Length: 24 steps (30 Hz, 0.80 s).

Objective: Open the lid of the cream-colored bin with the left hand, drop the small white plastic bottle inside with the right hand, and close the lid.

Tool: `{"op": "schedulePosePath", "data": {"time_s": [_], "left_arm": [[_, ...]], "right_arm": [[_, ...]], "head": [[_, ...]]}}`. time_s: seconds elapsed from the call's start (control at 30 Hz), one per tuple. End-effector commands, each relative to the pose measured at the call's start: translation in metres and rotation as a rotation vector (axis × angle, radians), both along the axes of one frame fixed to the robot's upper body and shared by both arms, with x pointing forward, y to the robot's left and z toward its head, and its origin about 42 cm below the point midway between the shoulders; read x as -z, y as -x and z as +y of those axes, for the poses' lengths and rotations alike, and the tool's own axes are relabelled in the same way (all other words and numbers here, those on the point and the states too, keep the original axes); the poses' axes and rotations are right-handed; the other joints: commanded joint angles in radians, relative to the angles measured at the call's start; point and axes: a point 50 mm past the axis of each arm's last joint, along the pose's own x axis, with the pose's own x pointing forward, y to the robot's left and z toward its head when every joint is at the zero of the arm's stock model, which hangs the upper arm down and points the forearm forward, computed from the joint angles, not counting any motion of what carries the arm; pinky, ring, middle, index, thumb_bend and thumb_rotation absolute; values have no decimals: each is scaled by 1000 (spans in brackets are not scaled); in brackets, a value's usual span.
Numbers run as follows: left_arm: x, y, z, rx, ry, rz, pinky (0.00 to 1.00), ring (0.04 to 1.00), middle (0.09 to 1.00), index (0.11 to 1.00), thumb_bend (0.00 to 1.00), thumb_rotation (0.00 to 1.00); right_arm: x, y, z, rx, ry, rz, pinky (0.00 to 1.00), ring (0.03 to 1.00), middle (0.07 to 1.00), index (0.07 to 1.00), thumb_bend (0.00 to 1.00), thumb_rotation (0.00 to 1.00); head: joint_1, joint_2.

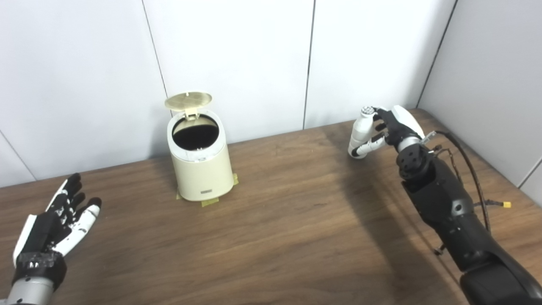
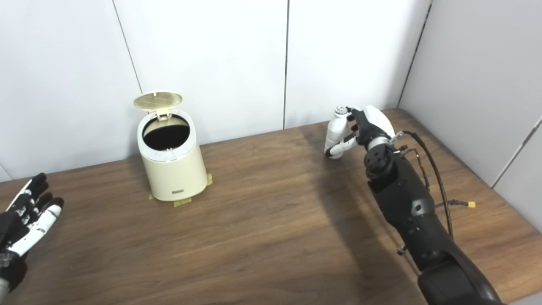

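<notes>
Black arms (image 1: 449, 207), black-tipped fingers (image 1: 87, 216), black cable (image 1: 472, 169)

cream bin (image 1: 202, 169), white bottle (image 1: 360, 131), brown wood-grain table (image 1: 271, 237)

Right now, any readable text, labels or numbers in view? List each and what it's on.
None can be read.
Small dark label plate low on the front of the cream-colored bin: too small and blurred to read.
White bottle in the right robot hand: no visible print.

bin (image 1: 202, 169) label, too small to read
</notes>
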Motion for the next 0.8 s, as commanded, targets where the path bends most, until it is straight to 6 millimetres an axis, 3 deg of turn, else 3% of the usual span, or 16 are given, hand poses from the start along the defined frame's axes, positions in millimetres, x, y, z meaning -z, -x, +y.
{"op": "schedulePosePath", "data": {"time_s": [0.0, 0.37, 0.43, 0.63, 0.7, 0.77], "left_arm": [[-20, -8, -2, 1, -15, -66, 975, 987, 986, 1000, 301, 251], [-16, -11, 1, 8, -29, -44, 1000, 1000, 987, 1000, 304, 180], [-15, -12, 3, 8, -42, -36, 1000, 1000, 986, 1000, 314, 210], [-15, -12, 5, 12, -44, -33, 992, 985, 977, 1000, 336, 251], [-16, -12, 6, 16, -49, -32, 998, 983, 973, 1000, 348, 252], [-16, -12, 5, 23, -51, -30, 1000, 987, 974, 1000, 352, 252]], "right_arm": [[-36, -14, 0, -5, 33, -109, 590, 733, 825, 870, 870, 102], [-30, -20, 5, -3, 99, -85, 605, 722, 802, 844, 846, 146], [-28, -22, 4, 0, 106, -86, 615, 725, 794, 822, 846, 134], [-24, -20, 7, 16, 74, -195, 544, 608, 643, 695, 794, 33], [-22, -21, 5, 31, 60, -234, 568, 553, 502, 595, 588, 6], [-22, -21, 4, 38, 55, -264, 578, 488, 469, 553, 532, 1]], "head": [[-1, 0], [7, 6], [7, 6], [7, 9], [7, 11], [7, 13]]}}
